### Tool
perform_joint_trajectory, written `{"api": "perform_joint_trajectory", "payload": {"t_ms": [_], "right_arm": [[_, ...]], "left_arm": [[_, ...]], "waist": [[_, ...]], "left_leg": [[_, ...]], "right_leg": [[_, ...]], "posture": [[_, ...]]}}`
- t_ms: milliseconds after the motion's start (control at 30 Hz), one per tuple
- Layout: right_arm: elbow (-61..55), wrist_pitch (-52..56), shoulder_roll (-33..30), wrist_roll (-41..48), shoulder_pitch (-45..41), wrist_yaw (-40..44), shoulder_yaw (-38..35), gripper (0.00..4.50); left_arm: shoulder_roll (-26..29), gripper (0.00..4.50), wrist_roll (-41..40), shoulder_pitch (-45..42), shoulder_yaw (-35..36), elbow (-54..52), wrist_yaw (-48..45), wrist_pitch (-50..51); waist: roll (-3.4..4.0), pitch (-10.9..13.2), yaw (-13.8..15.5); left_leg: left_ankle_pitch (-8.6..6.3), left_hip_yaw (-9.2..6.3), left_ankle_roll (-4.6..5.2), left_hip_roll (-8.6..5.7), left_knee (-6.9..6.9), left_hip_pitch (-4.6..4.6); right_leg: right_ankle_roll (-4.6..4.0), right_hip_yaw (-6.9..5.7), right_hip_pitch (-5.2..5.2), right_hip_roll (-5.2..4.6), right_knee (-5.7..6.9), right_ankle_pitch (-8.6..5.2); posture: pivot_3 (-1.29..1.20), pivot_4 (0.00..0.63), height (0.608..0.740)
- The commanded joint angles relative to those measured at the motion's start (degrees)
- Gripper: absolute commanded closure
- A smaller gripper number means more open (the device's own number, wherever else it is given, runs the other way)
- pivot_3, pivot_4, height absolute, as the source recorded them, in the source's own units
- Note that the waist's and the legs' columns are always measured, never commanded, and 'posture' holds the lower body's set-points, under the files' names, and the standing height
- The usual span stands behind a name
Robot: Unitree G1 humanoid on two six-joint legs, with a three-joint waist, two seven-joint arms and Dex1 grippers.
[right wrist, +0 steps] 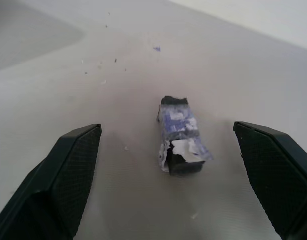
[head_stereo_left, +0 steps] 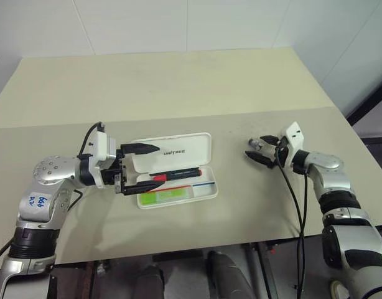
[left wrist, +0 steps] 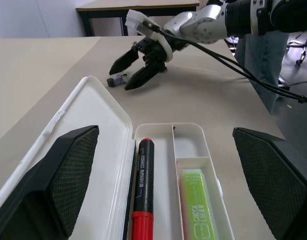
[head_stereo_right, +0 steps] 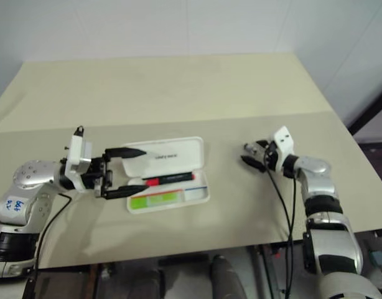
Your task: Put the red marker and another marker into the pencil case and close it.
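Note:
The white pencil case [head_stereo_left: 180,147] lies open in the middle of the table, its "UNITREE" lid folded back. The red marker [head_stereo_left: 176,175] rests in the tray's back compartment, and the lime-green block [head_stereo_left: 163,197] lies in the front one [left wrist: 197,206]. My left gripper [head_stereo_left: 161,166] is open at the case's left end. One finger hangs over the lid and the other by the tray's front edge, with nothing held. At the right my right gripper [head_stereo_left: 253,149] is open and low over the table, with a tiny dark grey stub [right wrist: 179,136] lying between its fingers.
The beige table [head_stereo_left: 178,87] has a seam across it behind the case, and its front edge is close to me. In the left wrist view, a leg in jeans [left wrist: 258,65] stands past the table's right side, and a further table [left wrist: 138,6] lies beyond.

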Motion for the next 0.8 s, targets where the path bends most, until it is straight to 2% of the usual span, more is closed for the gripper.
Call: {"api": "perform_joint_trajectory", "payload": {"t_ms": [33,133,200,300,533,567,700,800], "right_arm": [[2.4,-2.4,-0.4,-0.6,-2.3,-0.4,-0.3,0.03],[5.0,-2.8,-0.5,-1.5,-3.6,-0.2,-0.2,0.03],[6.5,-3.2,-0.6,-1.9,-4.2,-0.3,-0.3,0.41],[7.7,-3.4,-0.3,-1.6,-4.9,-0.5,-0.9,1.35],[7.0,-4.0,-0.1,-1.2,-5.5,1.4,-0.8,3.98],[6.3,-3.9,-0.2,-1.1,-5.2,2.2,-0.7,4.11],[2.7,-4.0,-0.3,-0.2,-4.2,5.5,-0.6,4.11],[-5.2,-2.5,-0.3,1.9,-2.8,9.3,-0.6,4.11]], "left_arm": [[-0.1,0.0,-0.8,-0.3,1.0,-2.1,0.5,-0.2],[-0.1,0.0,-0.7,-1.3,1.2,-1.7,0.8,-0.5],[-0.2,0.0,-0.6,-1.6,1.1,-1.6,0.9,-0.6],[-0.4,0.0,-0.5,-2.0,1.0,-1.4,1.0,-0.9],[-0.8,0.0,0.0,-3.5,0.6,-0.3,0.7,-1.4],[-0.9,0.0,0.0,-3.6,0.5,-0.2,0.6,-1.5],[-1.0,0.0,0.2,-3.6,0.3,-0.1,0.5,-1.8],[-0.9,0.0,0.2,-3.0,0.6,-0.3,0.6,-1.7]], "waist": [[0.0,0.0,0.0],[0.0,0.0,-0.1],[0.0,0.0,-0.1],[0.0,0.0,-0.1],[0.0,0.0,-0.1],[0.0,0.0,-0.1],[0.01,0.0,-0.2],[0.04,0.0,-0.3]], "left_leg": [[0.0,0.0,0.0,0.0,0.0,0.0],[0.0,0.0,-0.01,0.0,0.02,0.01],[0.01,0.0,-0.01,0.0,0.02,0.02],[0.01,0.0,-0.01,0.0,0.04,0.03],[0.01,0.0,-0.02,0.0,0.05,0.03],[0.01,0.0,-0.02,0.0,0.04,0.03],[0.01,0.0,-0.03,0.0,0.02,0.03],[0.01,0.0,-0.03,0.0,0.03,0.03]], "right_leg": [[0.0,0.0,0.0,0.0,0.0,0.0],[0.01,0.0,0.01,0.0,0.01,0.01],[0.01,0.0,0.01,0.0,0.04,0.01],[0.02,0.0,0.04,0.0,0.05,0.01],[0.04,0.0,0.05,0.0,0.04,0.02],[0.04,0.0,0.05,0.0,0.04,0.02],[0.04,0.0,0.05,0.0,0.02,0.02],[0.04,0.0,0.05,0.0,0.03,0.02]], "posture": [[0.0,0.15,0.74],[0.0,0.15,0.74],[0.0,0.15,0.74],[0.0,0.15,0.74],[0.0,0.15,0.74],[0.0,0.15,0.74],[0.0,0.15,0.74],[0.0,0.15,0.74]]}}
